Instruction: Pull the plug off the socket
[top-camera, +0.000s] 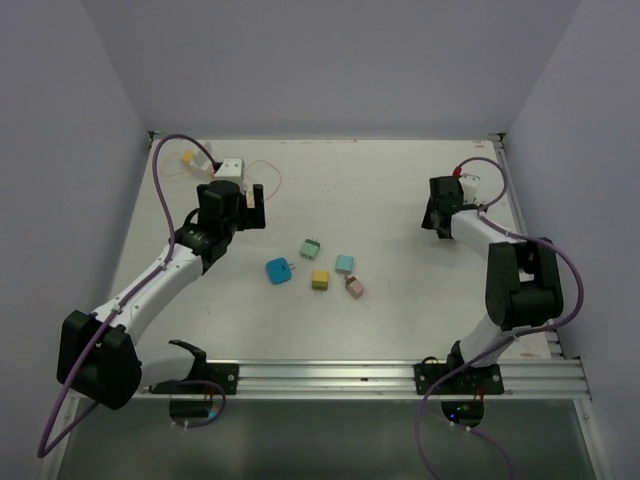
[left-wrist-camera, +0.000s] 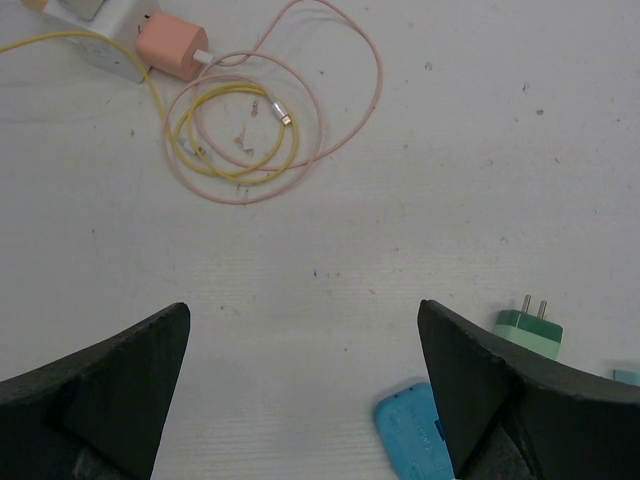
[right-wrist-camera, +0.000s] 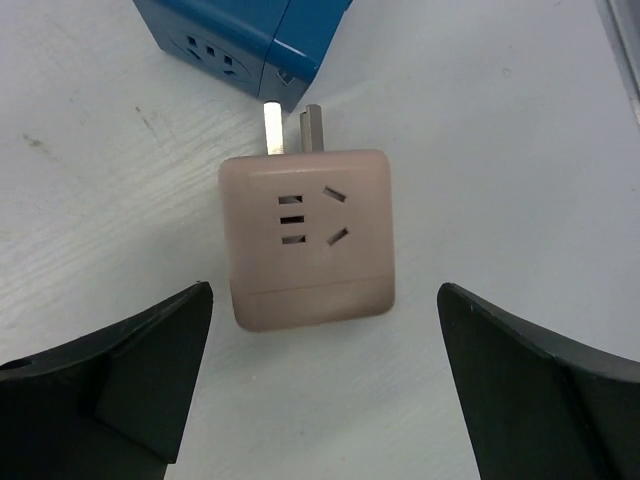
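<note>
In the left wrist view a white socket block (left-wrist-camera: 105, 45) lies at the top left with an orange-pink plug (left-wrist-camera: 172, 47) pushed into its side; a pink cable (left-wrist-camera: 345, 130) and a yellow cable (left-wrist-camera: 225, 145) coil beside it. My left gripper (left-wrist-camera: 303, 390) is open and empty, well short of the plug. In the top view it (top-camera: 232, 205) hovers just near of the socket (top-camera: 230, 167). In the right wrist view a pink adapter (right-wrist-camera: 307, 235) lies flat, its two prongs bare, next to a blue socket cube (right-wrist-camera: 240, 35). My right gripper (right-wrist-camera: 325, 385) is open around nothing.
Several small loose plugs lie mid-table: blue (top-camera: 278, 271), green (top-camera: 311, 248), yellow (top-camera: 320, 280), teal (top-camera: 344, 264), pink (top-camera: 354, 288). A white mount with a red connector (top-camera: 467, 186) sits on the right gripper (top-camera: 440, 212). Walls enclose the table on three sides.
</note>
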